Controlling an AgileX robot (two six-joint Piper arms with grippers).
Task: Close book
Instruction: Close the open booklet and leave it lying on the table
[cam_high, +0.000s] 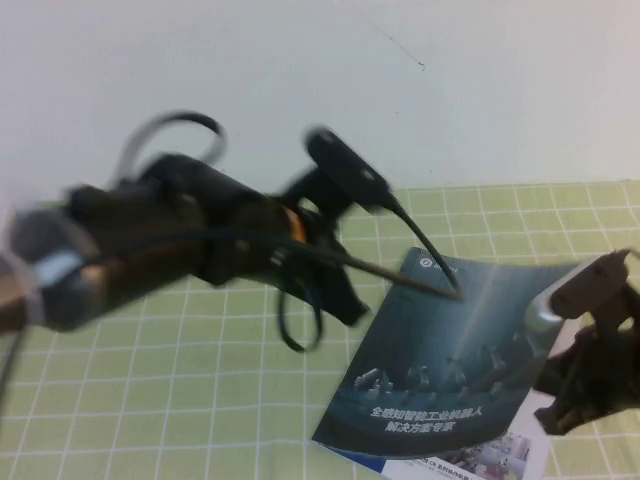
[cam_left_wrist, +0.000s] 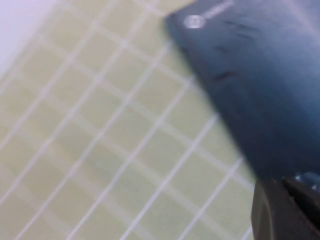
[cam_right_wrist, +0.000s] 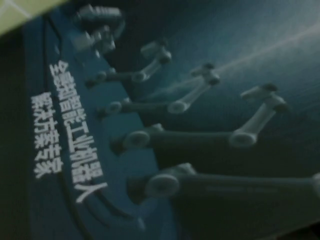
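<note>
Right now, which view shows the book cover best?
High view: nearly the whole book cover shows, with pages beneath it, the left gripper reaching over its upper left part and the right gripper at its right edge. Left wrist view catches only a logo corner; right wrist view only a close-up of its print.
</note>
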